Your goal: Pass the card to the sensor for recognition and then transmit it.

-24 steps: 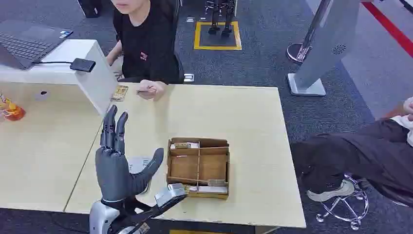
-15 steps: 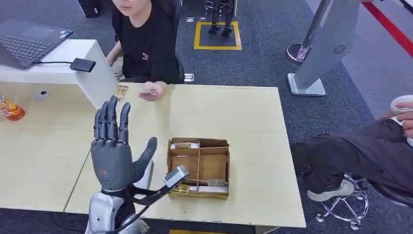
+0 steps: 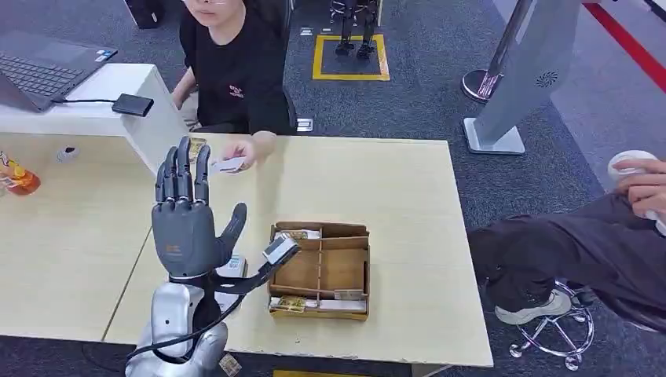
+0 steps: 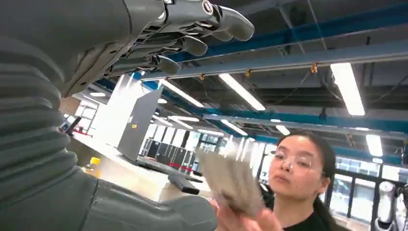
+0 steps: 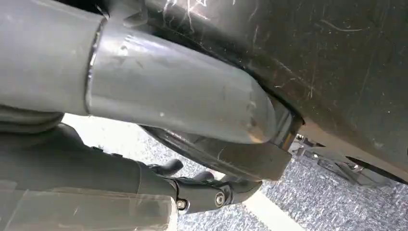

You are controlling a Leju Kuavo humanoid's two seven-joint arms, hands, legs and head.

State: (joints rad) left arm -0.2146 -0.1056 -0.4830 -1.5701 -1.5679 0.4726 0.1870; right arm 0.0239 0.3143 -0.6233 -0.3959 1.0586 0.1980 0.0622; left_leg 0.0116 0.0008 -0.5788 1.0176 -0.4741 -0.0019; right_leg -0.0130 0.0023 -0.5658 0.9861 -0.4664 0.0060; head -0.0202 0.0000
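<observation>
My left hand [image 3: 187, 221] is raised upright over the table's left part, palm toward the person, fingers apart, and it holds nothing. Across the table a person holds out a pale card [image 3: 228, 164] just beyond my fingertips, apart from them. In the left wrist view the card [image 4: 232, 181] is blurred in the person's hand, below my spread fingers [image 4: 192, 30]. A black sensor box [image 3: 133, 104] lies on the white counter at the far left, cabled to a laptop [image 3: 43, 72]. The right wrist view has dark fingers [image 5: 204, 188] of my right hand low beside my body, their pose unclear.
A partitioned cardboard box [image 3: 320, 269] with several cards stands in the middle of the wooden table [image 3: 393, 204]. Another card [image 3: 230, 267] lies flat by my left wrist. A second person sits on a stool at the right [image 3: 581, 251]. A grey sign stand [image 3: 518, 78] rises behind.
My left hand has moved farther toward the person. The person has moved the card closer and holds it out toward my fingers.
</observation>
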